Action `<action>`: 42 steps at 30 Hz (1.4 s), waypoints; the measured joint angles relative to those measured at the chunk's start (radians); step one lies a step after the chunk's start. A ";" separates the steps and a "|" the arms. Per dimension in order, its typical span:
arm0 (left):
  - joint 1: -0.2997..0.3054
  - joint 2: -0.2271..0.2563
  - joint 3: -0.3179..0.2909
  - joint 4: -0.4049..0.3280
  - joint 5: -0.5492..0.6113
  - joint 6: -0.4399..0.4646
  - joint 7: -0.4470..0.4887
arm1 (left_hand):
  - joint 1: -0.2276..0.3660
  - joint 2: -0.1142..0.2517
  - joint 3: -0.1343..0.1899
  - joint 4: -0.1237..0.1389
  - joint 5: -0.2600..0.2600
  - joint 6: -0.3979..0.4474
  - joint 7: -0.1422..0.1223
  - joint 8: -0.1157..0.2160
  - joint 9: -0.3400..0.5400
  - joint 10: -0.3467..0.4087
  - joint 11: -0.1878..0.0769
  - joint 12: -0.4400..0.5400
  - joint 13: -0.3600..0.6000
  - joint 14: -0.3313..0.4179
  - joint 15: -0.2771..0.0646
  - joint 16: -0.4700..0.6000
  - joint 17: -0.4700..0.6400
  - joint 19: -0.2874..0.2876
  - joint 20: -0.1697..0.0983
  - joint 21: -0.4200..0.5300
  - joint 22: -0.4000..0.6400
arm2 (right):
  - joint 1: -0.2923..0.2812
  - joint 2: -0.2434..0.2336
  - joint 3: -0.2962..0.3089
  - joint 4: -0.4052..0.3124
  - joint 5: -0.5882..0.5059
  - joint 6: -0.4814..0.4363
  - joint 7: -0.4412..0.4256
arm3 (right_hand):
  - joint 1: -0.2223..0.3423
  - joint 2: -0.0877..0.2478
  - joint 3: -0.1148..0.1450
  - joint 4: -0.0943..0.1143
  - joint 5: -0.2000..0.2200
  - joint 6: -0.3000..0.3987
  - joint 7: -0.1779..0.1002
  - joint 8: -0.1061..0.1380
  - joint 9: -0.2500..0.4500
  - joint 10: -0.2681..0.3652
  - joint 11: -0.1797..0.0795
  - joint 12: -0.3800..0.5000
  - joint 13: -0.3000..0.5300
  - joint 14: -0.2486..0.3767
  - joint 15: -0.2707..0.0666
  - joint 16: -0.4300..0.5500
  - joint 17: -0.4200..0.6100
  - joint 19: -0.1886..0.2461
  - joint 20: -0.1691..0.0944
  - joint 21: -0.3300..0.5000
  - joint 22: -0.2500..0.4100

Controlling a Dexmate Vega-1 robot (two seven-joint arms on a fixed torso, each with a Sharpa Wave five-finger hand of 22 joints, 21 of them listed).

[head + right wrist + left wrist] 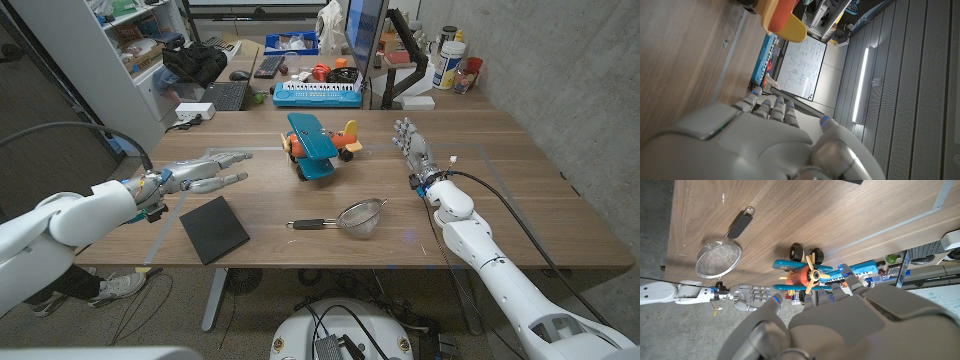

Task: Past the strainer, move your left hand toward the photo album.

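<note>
Head view | left hand [205,170] empty, fingers spread | strainer [345,218] handle points robot-left

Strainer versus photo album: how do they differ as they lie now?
The strainer is a round metal mesh bowl with a black handle; the photo album is a flat black square. The strainer lies near the table's middle, below the toy plane; the album lies nearer the left hand. Both rest untouched on the table.

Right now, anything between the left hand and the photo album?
Nothing visible. The left hand hangs open above the table, and the photo album lies just nearer the robot. The strainer and toy plane lie off to the right.
</note>
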 measured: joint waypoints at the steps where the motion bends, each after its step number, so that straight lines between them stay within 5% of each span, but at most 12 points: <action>1: 0.001 0.000 -0.001 -0.002 0.005 -0.001 -0.005 | 0.001 0.001 0.000 0.000 0.000 0.000 0.000 0.000 0.000 0.000 0.000 0.000 0.000 0.000 0.000 0.000 0.000 0.000 0.000 0.000 0.001 | 0.000 0.000 0.000 0.001 0.000 0.001 0.000 | 0.000 0.000 0.000 0.000 0.000 0.000 0.000 0.000 0.000 0.000 0.000 0.000 0.000 0.000 0.000 0.000 0.000 0.000 0.000 0.000 0.002; 29: 0.034 -0.010 -0.040 -0.032 0.072 -0.014 -0.098 | 0.016 0.011 0.024 -0.004 0.009 -0.001 -0.012 0.017 0.000 0.002 -0.009 0.000 0.000 -0.005 -0.005 0.000 0.000 0.000 0.000 0.000 0.000 | 0.010 0.003 -0.006 0.020 -0.007 0.011 0.005 | 0.000 0.000 0.000 0.000 0.000 0.000 0.000 0.000 0.000 0.000 0.000 0.000 0.000 0.004 -0.004 0.000 0.000 0.004 0.004 -0.007 0.005; 42: 0.050 -0.025 -0.064 -0.048 0.084 -0.017 -0.114 | 0.056 0.025 0.069 -0.014 0.014 0.000 -0.050 0.041 0.000 0.002 -0.019 0.005 0.005 -0.005 -0.005 0.000 -0.005 0.000 0.000 -0.008 0.000 | 0.010 0.004 -0.007 0.022 -0.009 0.011 0.006 | 0.000 0.000 0.000 0.000 0.000 0.000 0.000 0.000 0.000 0.000 0.000 0.000 0.000 0.004 -0.004 0.000 0.000 0.003 0.004 -0.011 0.005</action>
